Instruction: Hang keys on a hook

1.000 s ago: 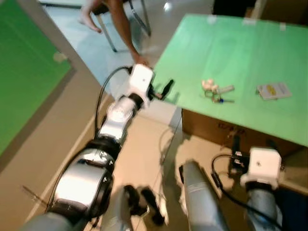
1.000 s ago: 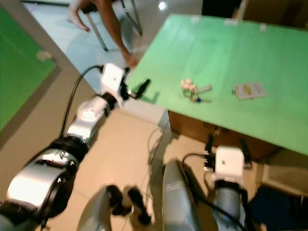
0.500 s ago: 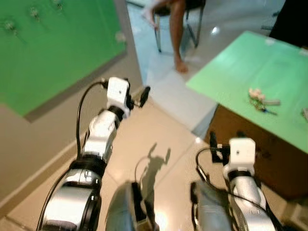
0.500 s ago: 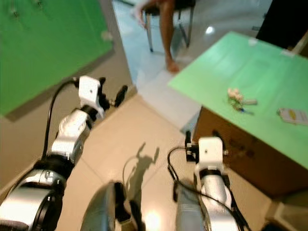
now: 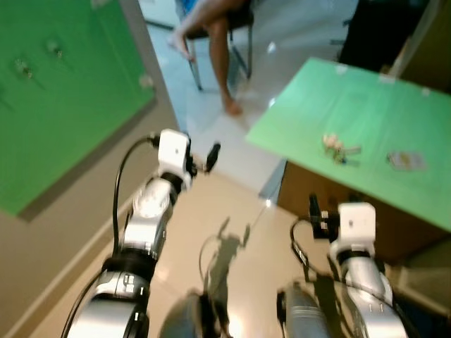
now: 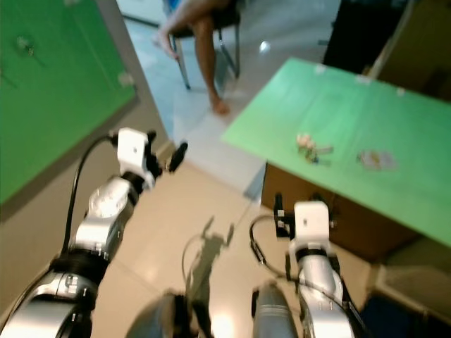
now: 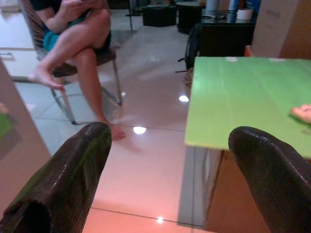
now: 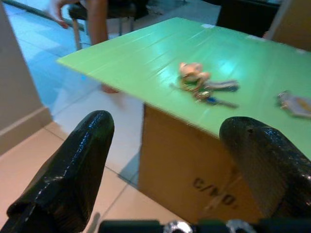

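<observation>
Green tabletop ahead carries my keys — both grippers, left and right, spread wide, holding nothing.

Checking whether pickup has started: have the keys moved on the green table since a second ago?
No. The keys lie left of the card on the green table, as before; only the camera turned.

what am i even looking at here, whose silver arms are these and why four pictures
They belong to a walking humanoid robot meant to hang keys on a hook. Two pictures come from its head camera, looking down. The other two come from wrist cameras looking along each gripper's black fingers. The left gripper and right gripper are both open and hold nothing. The keys lie on the green table beside a small card. A green board with hooks hangs on the wall. A person sits nearby.
</observation>
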Robot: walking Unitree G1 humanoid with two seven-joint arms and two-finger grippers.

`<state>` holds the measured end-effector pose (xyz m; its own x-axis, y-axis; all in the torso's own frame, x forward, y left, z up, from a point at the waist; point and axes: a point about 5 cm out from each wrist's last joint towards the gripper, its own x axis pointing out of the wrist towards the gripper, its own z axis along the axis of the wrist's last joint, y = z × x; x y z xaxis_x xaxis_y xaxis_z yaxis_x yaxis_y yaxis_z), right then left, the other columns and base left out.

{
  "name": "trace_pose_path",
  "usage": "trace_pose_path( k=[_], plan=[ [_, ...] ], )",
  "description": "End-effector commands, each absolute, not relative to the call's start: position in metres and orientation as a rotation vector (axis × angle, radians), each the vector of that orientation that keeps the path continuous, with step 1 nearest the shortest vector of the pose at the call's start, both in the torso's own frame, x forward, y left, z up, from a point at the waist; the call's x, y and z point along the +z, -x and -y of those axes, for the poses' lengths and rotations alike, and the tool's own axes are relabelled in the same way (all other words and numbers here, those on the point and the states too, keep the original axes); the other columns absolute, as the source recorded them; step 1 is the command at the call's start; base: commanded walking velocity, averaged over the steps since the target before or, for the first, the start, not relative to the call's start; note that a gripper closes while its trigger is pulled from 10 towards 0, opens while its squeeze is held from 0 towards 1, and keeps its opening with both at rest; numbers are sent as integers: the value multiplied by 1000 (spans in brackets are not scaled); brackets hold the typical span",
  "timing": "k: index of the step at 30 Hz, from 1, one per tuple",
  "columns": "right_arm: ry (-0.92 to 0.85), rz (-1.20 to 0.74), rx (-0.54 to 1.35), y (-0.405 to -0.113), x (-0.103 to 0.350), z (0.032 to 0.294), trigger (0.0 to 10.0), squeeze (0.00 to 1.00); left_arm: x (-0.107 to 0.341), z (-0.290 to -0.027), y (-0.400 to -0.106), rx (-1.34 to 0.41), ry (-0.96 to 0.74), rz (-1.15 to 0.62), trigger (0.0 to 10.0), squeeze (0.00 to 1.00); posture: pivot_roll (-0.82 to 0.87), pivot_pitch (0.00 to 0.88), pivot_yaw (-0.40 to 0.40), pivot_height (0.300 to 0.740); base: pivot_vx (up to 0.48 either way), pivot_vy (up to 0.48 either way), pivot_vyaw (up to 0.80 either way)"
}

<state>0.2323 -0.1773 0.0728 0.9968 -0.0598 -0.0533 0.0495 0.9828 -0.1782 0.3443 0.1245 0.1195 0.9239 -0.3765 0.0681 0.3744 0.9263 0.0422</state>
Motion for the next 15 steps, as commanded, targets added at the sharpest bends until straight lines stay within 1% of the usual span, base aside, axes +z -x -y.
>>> trace_pose_path(
  k=[1,10,15],
  plan=[
    [165,-52,-34,-236,73,174,10000,0,120,-127,-343,-376,-39,70,10000,0,-266,136,98,740,0,0,0],
    [168,-43,-19,-239,75,172,10000,0,120,-128,-339,-377,-38,61,10000,0,-266,133,90,740,0,0,0],
    [167,-38,-33,-243,75,175,10000,0,123,-125,-344,-384,-42,60,10000,0,-280,110,90,740,0,0,0]
  ],
)
